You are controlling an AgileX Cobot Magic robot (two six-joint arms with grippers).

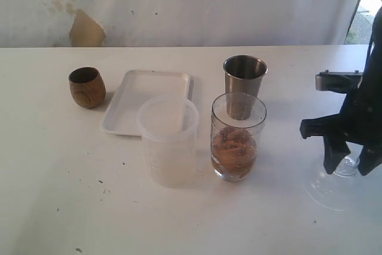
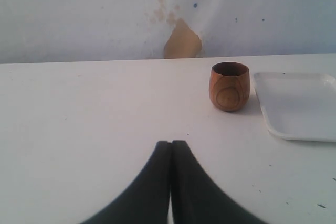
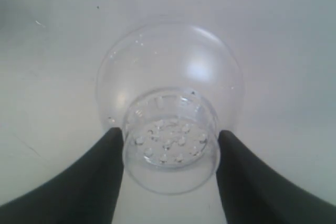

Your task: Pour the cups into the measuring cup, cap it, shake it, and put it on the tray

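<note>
Located meas. cup (image 1: pixel 237 138) right of frame centre in ext. view, upright on surface (image 1: pixel 59 195), uncapped, lower part filled w/ brown contents. Noted steel tumbler (image 1: pixel 245 76) just behind it, frosted jug (image 1: pixel 168 141) just beside it toward frame left, tray (image 1: pixel 146 100) behind jug, and wooden cup (image 1: pixel 87 88) at upper left, apart from tray. Could not tell whether tumbler or wooden cup held anything.

Found right pincer (image 3: pixel 170 134) at right edge of ext. view, closed at part width on perforated neck of clear dome cap (image 3: pixel 168 61), w/ cap held above surface well apart from meas. cup. Found left pincer (image 2: pixel 170 182) shut tight and empty, w/ wooden cup ahead of it, not touching.

Judged cap light, thin, slick, prob. flexible; rated neck as best hold, not dome. Judged meas. cup stiff, smooth-walled, bottom-heavy w/ load on flat base; rated mid-wall, above contents and below rim, as best grip. Flagged need to steady it during capping.
</note>
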